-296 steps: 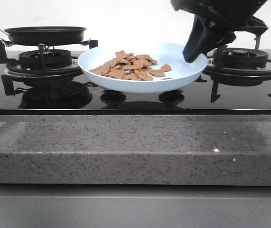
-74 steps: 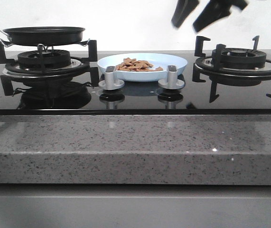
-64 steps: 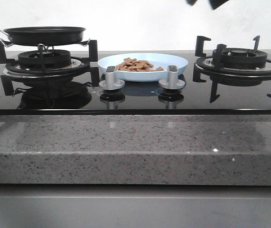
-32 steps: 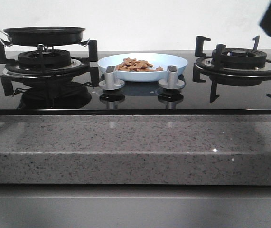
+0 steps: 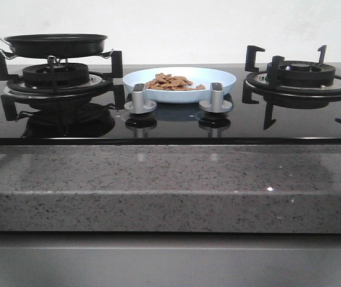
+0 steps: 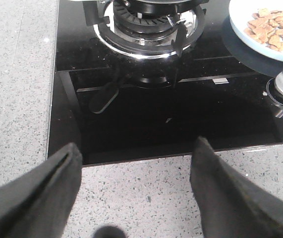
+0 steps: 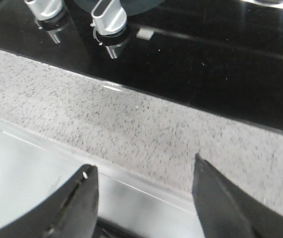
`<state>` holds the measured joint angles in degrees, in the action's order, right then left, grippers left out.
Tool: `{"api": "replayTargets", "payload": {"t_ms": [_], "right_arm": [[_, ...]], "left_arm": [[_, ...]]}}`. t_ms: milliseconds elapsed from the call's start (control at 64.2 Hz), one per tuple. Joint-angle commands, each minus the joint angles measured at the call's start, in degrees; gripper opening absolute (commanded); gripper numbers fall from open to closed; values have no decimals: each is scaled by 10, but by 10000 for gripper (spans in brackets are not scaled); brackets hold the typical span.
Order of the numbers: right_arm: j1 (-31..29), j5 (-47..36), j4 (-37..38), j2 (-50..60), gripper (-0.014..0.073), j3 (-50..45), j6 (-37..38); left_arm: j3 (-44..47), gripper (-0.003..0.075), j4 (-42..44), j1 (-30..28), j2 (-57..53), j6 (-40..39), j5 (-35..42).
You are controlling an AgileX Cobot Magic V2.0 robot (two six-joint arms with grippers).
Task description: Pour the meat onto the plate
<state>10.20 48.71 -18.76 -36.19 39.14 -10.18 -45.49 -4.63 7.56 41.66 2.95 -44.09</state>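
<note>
- The plate (image 5: pixel 180 84) sits on the black glass hob (image 5: pixel 170 122) between the two burners, just behind the knobs (image 5: pixel 140 99); the meat (image 5: pixel 172 82) lies heaped inside it.
- The black pan (image 5: pixel 55 43) rests on the left burner (contents hidden by its rim).
- Left gripper (image 6: pixel 136 173), over the hob's front edge, has fingers spread wide, holding nothing.
- Right gripper (image 7: pixel 143 198), over the granite counter (image 7: pixel 181 148), likewise gapes empty.

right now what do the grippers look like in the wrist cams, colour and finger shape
Both look alike: two matte black fingers each, broad at the base and tapering toward the tip, with flat inner faces. The left gripper and the right gripper show no markings, cables or pads in these views; only the fingers show, and the front view shows neither arm.
</note>
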Motion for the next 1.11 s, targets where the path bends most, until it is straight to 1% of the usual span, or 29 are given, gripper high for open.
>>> {"api": "replayTargets", "payload": {"t_ms": [0,125,203,296,421,467,514,608,670,748,779,841,1091], "right_arm": [[-1,-40,-6,31,445,-3,3],[-1,-45,-1,56,444,-13,7],[-1,-46,19,58,426,-13,21],[-1,-45,52,58,374,-13,43],[-1,-45,55,58,310,-13,46],[-1,-45,55,58,275,-13,46],[-1,-45,55,58,235,-13,46],[-1,-45,55,58,125,-13,46],[-1,-45,55,58,37,-13,46],[-1,-45,55,58,-47,-13,46],[-1,-45,55,58,-72,-13,46],[-1,-45,58,58,-65,-13,46],[-1,-39,58,58,-69,-13,46]], "left_arm": [[-15,459,-7,5,-2,-6,41],[-14,459,-7,5,-2,-6,41],[-12,459,-7,5,-2,-6,41],[-9,459,-7,5,-2,-6,41],[-8,458,-7,5,-2,-6,41],[-8,443,-7,5,-2,-6,41],[-8,399,-7,5,-2,-6,41],[-8,274,-7,5,-2,-6,41],[-8,174,-7,5,-2,-6,41],[-8,85,-7,5,-2,-6,41],[-8,46,-7,5,-2,-6,41],[-8,-14,-7,5,-2,-6,38],[-8,-20,-7,5,-2,-6,38]]}}
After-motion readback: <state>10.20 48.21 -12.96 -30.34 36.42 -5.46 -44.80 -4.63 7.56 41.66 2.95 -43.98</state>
